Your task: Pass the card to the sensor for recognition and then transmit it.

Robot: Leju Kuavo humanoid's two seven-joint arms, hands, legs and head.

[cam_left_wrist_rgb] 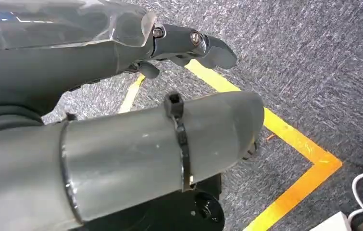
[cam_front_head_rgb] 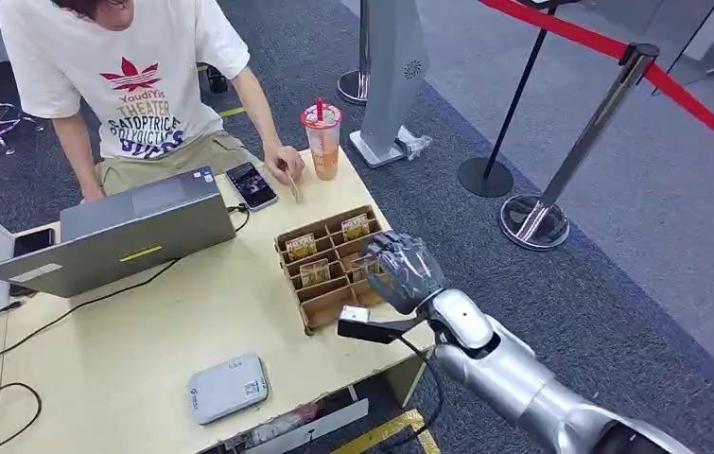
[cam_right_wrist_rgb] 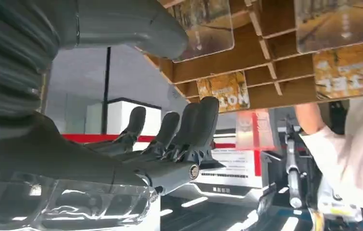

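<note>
A brown cardboard card holder (cam_front_head_rgb: pixel 320 317) sits at the table's right edge, with several yellow-brown cards (cam_front_head_rgb: pixel 300 246) standing in its slots. My right hand (cam_front_head_rgb: pixel 402 270) hovers over the holder's right side with its fingers spread and nothing in it. In the right wrist view its thumb (cam_right_wrist_rgb: pixel 136 24) lies beside one clear-edged card (cam_right_wrist_rgb: pixel 208 24), while the fingers (cam_right_wrist_rgb: pixel 189 125) stay apart from the cards. The grey-white sensor box (cam_front_head_rgb: pixel 227 386) lies near the table's front edge. My left hand (cam_left_wrist_rgb: pixel 121 57) hangs over the carpet, holding nothing.
A person in a white T-shirt (cam_front_head_rgb: pixel 135 85) sits at the far side with a hand resting beside a phone (cam_front_head_rgb: pixel 252 184). A grey laptop (cam_front_head_rgb: pixel 135 232) and cables take the table's left. A drink cup (cam_front_head_rgb: pixel 322 140) stands behind the holder. Stanchions (cam_front_head_rgb: pixel 534 219) stand to the right.
</note>
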